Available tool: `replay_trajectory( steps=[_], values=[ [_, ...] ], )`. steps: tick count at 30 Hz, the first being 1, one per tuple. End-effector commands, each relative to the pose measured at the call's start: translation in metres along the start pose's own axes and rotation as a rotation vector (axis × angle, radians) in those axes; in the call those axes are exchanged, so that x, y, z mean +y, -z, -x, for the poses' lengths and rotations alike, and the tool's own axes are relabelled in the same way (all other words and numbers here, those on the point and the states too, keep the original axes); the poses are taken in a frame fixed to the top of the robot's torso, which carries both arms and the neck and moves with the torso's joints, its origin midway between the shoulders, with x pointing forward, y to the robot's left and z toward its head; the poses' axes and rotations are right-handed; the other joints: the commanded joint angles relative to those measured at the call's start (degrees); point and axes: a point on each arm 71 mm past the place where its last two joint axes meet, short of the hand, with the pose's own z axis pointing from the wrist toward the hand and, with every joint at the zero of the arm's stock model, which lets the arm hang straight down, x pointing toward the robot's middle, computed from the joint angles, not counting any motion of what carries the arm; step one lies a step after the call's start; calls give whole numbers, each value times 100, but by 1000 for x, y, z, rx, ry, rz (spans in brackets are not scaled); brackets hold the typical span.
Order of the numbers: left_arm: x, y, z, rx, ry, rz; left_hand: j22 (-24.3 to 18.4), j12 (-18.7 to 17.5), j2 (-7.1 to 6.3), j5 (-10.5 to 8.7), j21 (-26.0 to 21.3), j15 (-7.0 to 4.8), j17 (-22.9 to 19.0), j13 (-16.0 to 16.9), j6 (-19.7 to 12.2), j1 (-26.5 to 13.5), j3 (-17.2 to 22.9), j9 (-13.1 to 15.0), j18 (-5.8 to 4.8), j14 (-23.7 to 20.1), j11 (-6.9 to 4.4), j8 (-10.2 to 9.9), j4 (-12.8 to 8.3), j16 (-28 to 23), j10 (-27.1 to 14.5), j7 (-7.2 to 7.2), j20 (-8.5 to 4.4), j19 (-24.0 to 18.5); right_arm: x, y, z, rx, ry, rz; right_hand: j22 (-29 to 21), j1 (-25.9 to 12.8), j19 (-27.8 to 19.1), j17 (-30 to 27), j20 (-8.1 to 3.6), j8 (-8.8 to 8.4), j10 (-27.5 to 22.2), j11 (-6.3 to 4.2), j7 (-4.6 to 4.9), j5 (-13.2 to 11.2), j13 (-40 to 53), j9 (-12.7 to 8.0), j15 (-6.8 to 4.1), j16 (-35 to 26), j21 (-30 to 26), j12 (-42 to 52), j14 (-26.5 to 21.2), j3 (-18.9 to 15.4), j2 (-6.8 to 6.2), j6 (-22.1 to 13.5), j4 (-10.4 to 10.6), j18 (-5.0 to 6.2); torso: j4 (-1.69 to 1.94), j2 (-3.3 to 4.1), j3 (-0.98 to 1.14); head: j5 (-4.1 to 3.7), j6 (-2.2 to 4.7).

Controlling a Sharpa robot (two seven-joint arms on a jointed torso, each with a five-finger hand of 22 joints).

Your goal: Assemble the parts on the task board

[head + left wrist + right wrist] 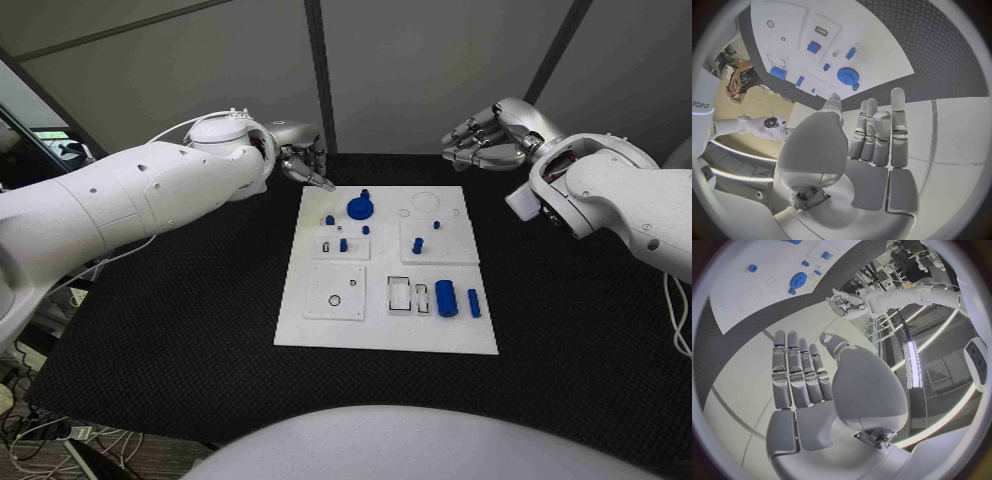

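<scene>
On the black desk [173, 330] lies the white board [378, 335]. At its near end lie a blue cylinder [446, 298] and a rod [473, 302]; farther back stand small pegs [417, 244], then a gear [359, 208]. Beyond its far corners hover the left robot hand [300, 155] and right robot hand [479, 138], fingers straight, holding nothing.

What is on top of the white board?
On the task board lie small blue parts: a gear at the far end, short pegs in the middle and two cylinders nearer. What lies beneath the board stays covered.
</scene>
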Motion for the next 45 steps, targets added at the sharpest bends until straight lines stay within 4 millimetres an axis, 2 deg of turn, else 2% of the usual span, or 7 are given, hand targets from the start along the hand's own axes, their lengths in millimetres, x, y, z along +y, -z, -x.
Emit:
replay_trajectory(
  steps=[1, 8, 18, 22, 27, 42, 45],
  values=[
    [1, -4, -8, 171, -27, 30, 42, 39, 64, -24, 46, -41, 236, 58, 45, 62, -73, 114, -142, 134, -44, 129, -16, 142, 70, -45, -19, 61, 1, -1, 0, 5, 1, 4, -10, -10, 41, -9, -18, -15, 4, 25, 11, 14, 4, -4, 34, -9, -18, -24, 4, 18, -1, -26, 31, 29, -4, 9, -1, -22, -1],
    [-2, -13, -13, 292, -103, 48, 95, 12, 46, -34, 30, -94, 198, 139, -149, 270, -165, 274, -146, 53, -126, 203, -107, 116, 14, -113, -66, 24, 2, -2, -1, 8, 0, 6, -12, -17, 43, -12, -17, -15, 5, 27, 12, 13, 4, -4, 36, -9, -22, -23, 5, 16, 0, -26, 39, 28, -6, 10, 3, -47, -1],
    [-5, -19, -18, 370, -165, 62, 116, 1, 46, -52, 17, -97, 195, 178, -264, 302, -217, 332, -150, 23, -130, 199, -122, 107, -12, -116, -73, 1, 3, -4, -3, 11, -2, 9, -15, -27, 46, -14, -16, -15, 5, 28, 14, 14, 4, -4, 37, -8, -26, -23, 6, 13, 1, -26, 50, 27, 6, 6, 1, -40, -1],
    [-9, -20, -21, 401, -175, 54, 140, 1, 40, -107, 1, -90, 198, 229, -324, 175, -332, 404, -153, -8, -125, 209, -43, 102, -33, -115, -70, -24, 4, -4, -4, 13, -3, 10, -15, -27, 46, -14, -16, -15, 5, 28, 14, 14, 4, -4, 37, -8, -26, -23, 6, 13, 1, -26, 50, 27, 11, 7, 0, -40, -1],
    [-14, -21, -23, 409, -182, 39, 167, 1, 24, -234, -14, -87, 205, 285, -409, 30, -436, 471, -152, -33, -125, 193, 6, 100, -53, -126, -66, -42, 4, -5, -5, 14, -4, 11, -17, -33, 48, -16, -15, -15, 5, 29, 15, 14, 4, -4, 38, -8, -29, -23, 7, 10, 1, -26, 57, 27, 11, 7, -1, -38, -1],
    [-27, -29, -33, 405, -223, 7, 199, -4, 37, -270, -27, -82, 200, 344, -584, -21, -461, 523, -152, -62, -117, 126, -4, 90, -81, -111, -60, -51, 6, -6, -7, 17, -6, 16, -17, -33, 48, -16, -15, -15, 5, 29, 15, 14, 4, -4, 38, -8, -29, -23, 7, 10, 1, -26, 57, 27, -1, 10, 6, -44, -1],
    [-28, -31, -33, 394, -238, 6, 204, -6, 49, -270, -30, -81, 196, 354, -615, 9, -453, 534, -152, -68, -116, 119, -17, 86, -85, -111, -59, -52, 6, -6, -7, 18, -7, 17, -17, -33, 48, -16, -15, -15, 5, 29, 15, 14, 4, -4, 38, -8, -29, -23, 7, 10, 1, -26, 57, 27, 3, 12, 2, -58, -1]
  ],
)
